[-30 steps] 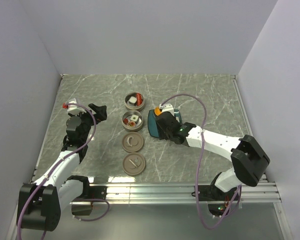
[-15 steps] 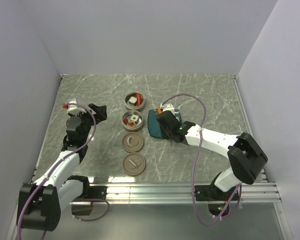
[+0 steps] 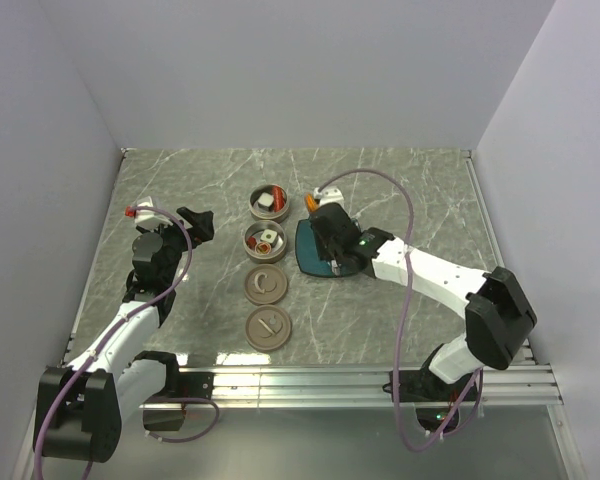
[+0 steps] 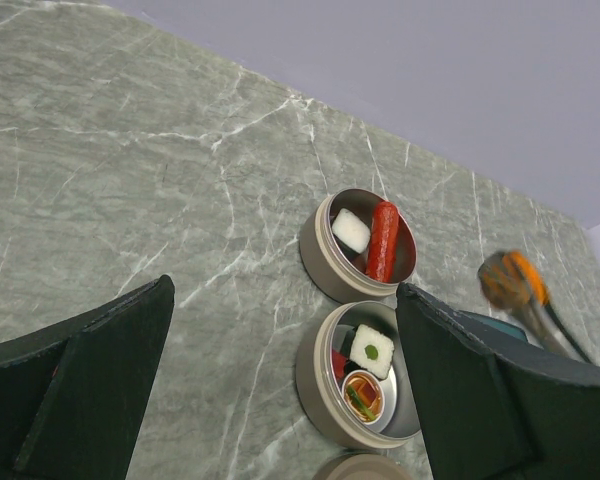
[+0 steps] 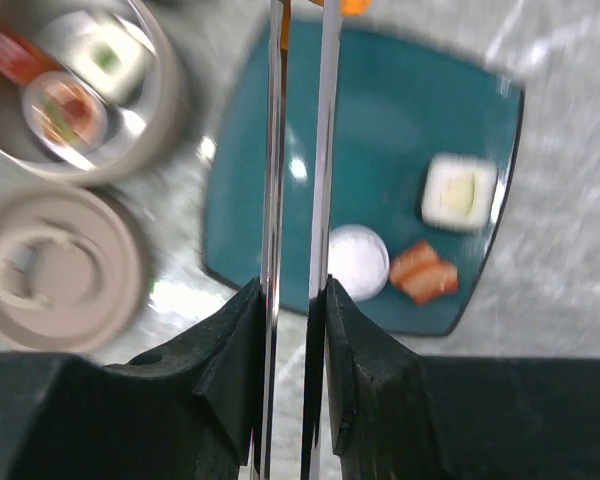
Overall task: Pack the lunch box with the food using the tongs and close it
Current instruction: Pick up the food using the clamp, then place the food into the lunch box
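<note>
My right gripper point(image 5: 292, 300) is shut on the slim metal tongs point(image 5: 324, 150), both arms pressed between its fingers. The tongs' orange tips hang above the table just past the teal plate's far left corner, beside the far tin; they are blurred in the left wrist view. On the teal plate point(image 5: 380, 120) lie a white cube point(image 5: 460, 192), a white ball point(image 5: 358, 262) and sausage pieces point(image 5: 425, 275). The lunch box stands as two open round tins: the far one point(image 3: 270, 201) holds a white cube and a red sausage point(image 4: 383, 240), the near one point(image 3: 265, 240) several bites. My left gripper point(image 3: 195, 225) is open and empty, left of the tins.
Two round lids point(image 3: 265, 285) point(image 3: 268, 327) lie in a line nearer than the tins. A metal rail point(image 3: 380, 378) runs along the table's near edge. Grey walls close in the back and both sides.
My right gripper has shut on the tongs, whose orange tips are now close together. It has carried the tips from the plate's corner toward the far tin. The left arm has not moved.
</note>
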